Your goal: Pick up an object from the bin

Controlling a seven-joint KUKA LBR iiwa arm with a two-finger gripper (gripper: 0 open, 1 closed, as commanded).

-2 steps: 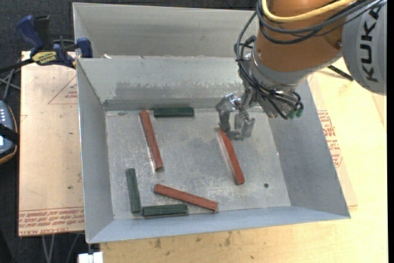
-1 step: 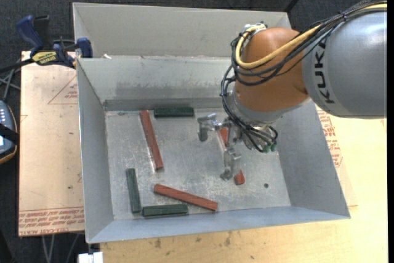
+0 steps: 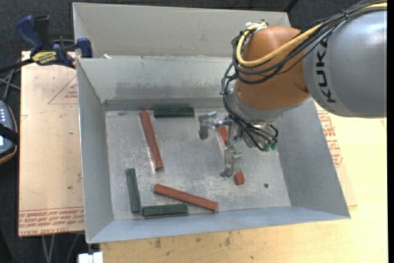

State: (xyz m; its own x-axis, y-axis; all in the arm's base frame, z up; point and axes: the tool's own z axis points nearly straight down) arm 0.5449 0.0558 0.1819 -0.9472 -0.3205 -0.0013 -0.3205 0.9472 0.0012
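Observation:
My gripper (image 3: 231,163) hangs low over the right half of the bin floor, below the arm's orange cover. A long red-brown bar (image 3: 239,178) lies right under it; its near end sticks out and another part shows between the gripper's fingers. Whether the gripper touches the bar I cannot tell. A long red-brown bar (image 3: 184,197) lies flat to the lower left of the gripper, apart from it.
Another red-brown bar (image 3: 151,140) lies diagonally at the left centre. A dark green bar (image 3: 173,112) rests against the back wall. Two more green bars (image 3: 132,190) (image 3: 165,210) form an L in the front left corner. The arm covers the bin's right rear.

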